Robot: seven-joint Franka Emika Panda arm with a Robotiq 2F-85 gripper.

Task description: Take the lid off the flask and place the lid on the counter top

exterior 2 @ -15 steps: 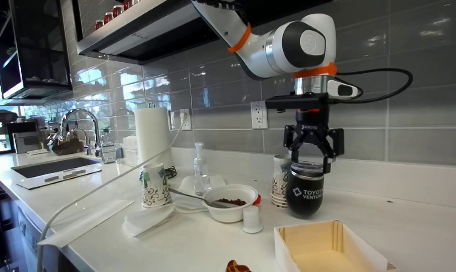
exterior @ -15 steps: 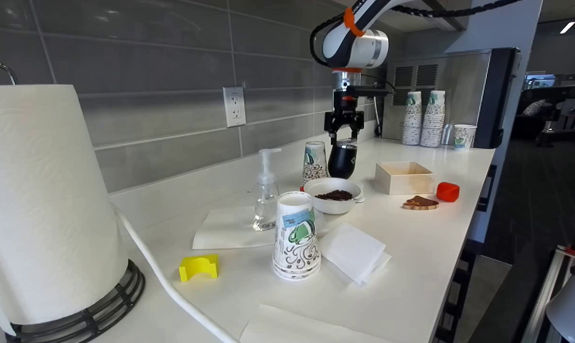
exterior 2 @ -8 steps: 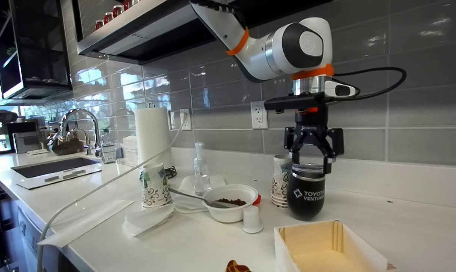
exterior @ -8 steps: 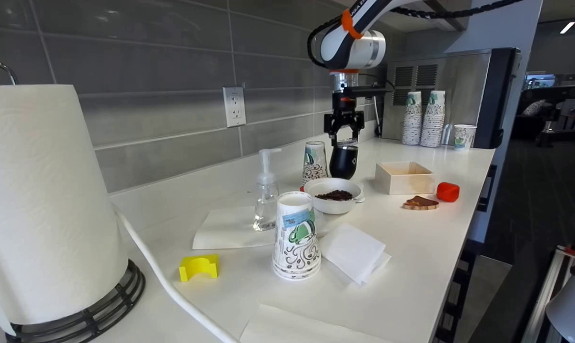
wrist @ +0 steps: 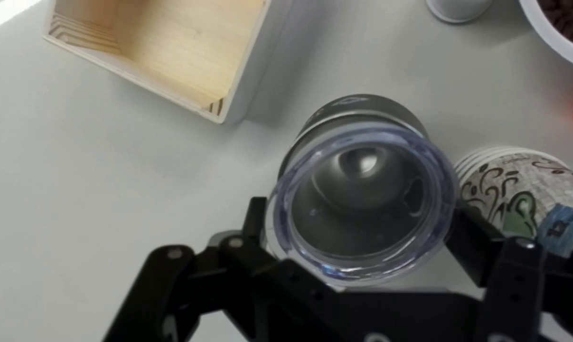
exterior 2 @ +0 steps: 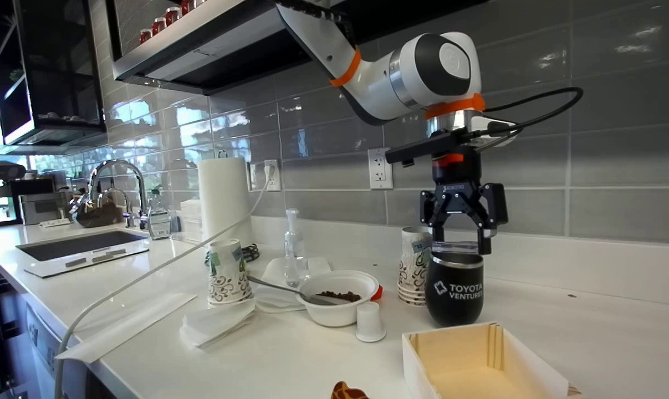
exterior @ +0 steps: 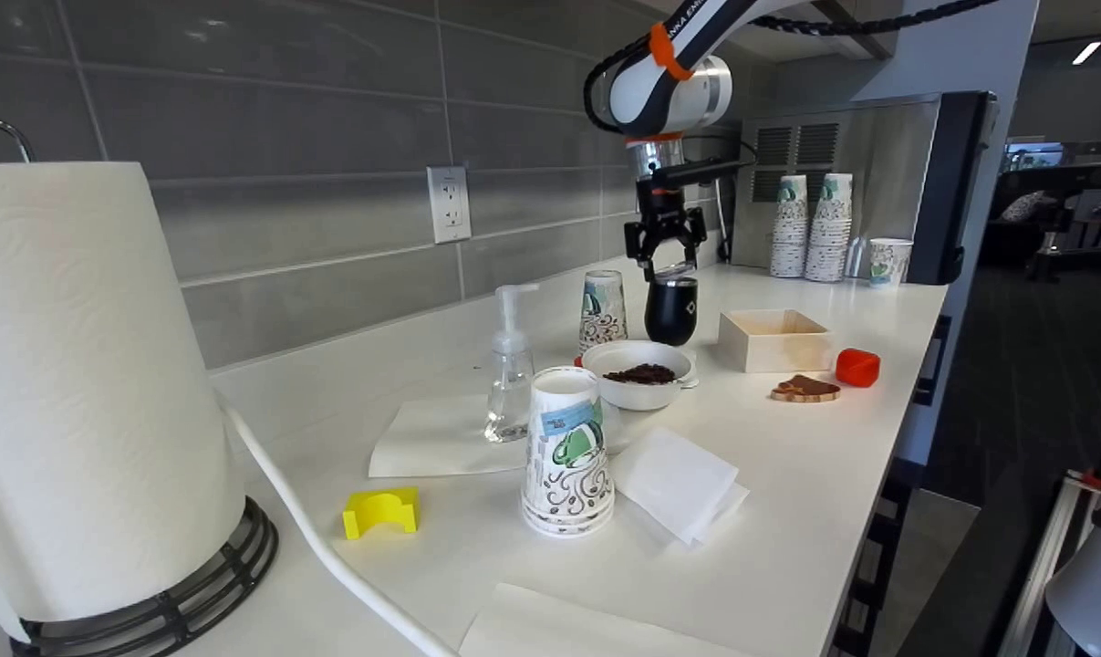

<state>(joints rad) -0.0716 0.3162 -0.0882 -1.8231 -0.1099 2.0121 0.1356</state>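
In an exterior view, a black flask point(exterior: 671, 315) stands upright on the counter top point(exterior: 760, 484), with the gripper point(exterior: 669, 268) right over it and a white bowl point(exterior: 632, 397) near it.

In an exterior view, the gripper holds a clear lid point(exterior 2: 455, 247) just above the flask's rim; paper cups point(exterior 2: 412, 277) stand just beside the flask, a wooden box point(exterior 2: 456, 343) near it.

In the wrist view, the fingertips point(wrist: 256, 217) grip the lid's sides, part of the flask showing past it. Whether the lid's edge touches the flask, I cannot tell.

There is one flask point(exterior 2: 454, 296), one lid point(exterior 2: 457, 247), one wooden box point(exterior: 792, 354) and four cup stacks point(exterior: 568, 465).
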